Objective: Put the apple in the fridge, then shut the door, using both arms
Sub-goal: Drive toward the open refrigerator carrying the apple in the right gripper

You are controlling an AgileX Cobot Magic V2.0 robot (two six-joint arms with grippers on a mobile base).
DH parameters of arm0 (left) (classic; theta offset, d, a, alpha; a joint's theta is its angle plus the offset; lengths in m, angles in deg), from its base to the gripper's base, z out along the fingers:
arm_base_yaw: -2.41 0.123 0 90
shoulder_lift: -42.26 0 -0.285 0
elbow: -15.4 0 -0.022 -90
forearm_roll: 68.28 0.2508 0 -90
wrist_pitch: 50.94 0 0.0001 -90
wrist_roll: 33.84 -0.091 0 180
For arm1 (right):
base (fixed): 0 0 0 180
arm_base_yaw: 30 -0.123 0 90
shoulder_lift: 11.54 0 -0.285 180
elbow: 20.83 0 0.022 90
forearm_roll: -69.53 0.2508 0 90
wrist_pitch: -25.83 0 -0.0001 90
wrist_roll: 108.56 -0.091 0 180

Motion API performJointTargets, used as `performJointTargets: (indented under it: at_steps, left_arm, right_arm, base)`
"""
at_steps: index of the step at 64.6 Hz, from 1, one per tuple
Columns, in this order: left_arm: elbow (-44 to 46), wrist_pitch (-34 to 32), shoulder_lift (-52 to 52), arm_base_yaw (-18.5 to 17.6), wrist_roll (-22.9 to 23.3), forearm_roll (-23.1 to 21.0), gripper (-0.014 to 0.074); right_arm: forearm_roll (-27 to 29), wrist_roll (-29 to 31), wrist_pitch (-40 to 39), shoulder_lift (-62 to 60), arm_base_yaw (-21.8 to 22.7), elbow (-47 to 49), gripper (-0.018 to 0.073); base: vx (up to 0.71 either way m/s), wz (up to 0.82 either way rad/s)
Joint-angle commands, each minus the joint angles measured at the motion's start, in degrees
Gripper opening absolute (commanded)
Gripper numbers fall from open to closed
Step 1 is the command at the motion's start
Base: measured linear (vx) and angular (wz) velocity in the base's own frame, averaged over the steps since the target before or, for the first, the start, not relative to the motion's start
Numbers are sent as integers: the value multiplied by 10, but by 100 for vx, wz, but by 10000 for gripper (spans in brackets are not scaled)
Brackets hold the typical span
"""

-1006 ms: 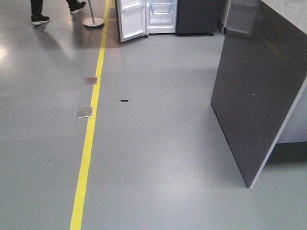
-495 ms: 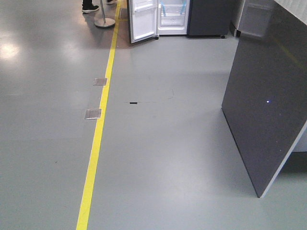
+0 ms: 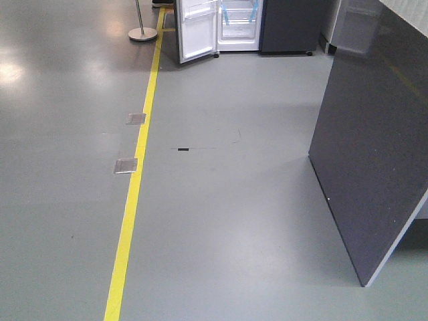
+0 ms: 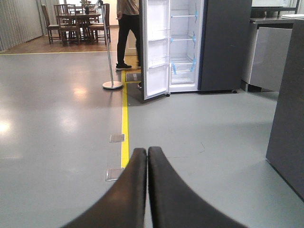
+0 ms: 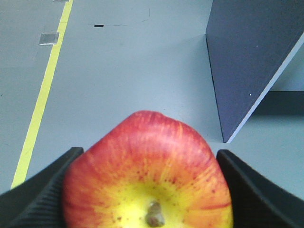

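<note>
The apple [image 5: 147, 175], red with a yellow dimpled top and a stem, fills the bottom of the right wrist view. My right gripper [image 5: 148, 154] is shut on it, one black finger pressed to each side. My left gripper [image 4: 147, 151] is shut with nothing in it, its fingertips together above the grey floor. Far ahead the fridge [image 4: 183, 47] stands with its white interior and blue tape strips showing. Its door [image 4: 156, 47] hangs open to the left. In the front view the fridge [image 3: 239, 27] and the door [image 3: 197, 30] sit at the top edge.
A dark grey counter side panel [image 3: 368, 147] stands on the right. A yellow floor line [image 3: 134, 187] with two metal plates [image 3: 126, 165] runs toward the fridge. A stanchion post [image 4: 112, 84] and a person [image 4: 127, 33] stand left of the door.
In the front view the fridge and counter panel have shifted right and slightly down. The person's feet have moved right along the top edge.
</note>
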Motion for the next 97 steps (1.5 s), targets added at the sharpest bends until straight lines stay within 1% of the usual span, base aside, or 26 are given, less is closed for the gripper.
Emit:
performJointTargets:
  at_steps: [1, 97]
  left_arm:
    - [-11, -45, 8, -5, 1, -1, -5]
    - [-11, -45, 8, -5, 1, -1, -5]
  right_arm:
    - [1, 1, -38, 0, 1, 16, 16]
    - [1, 1, -38, 0, 1, 16, 16]
  base:
    - [13, -3]
    - [16, 1]
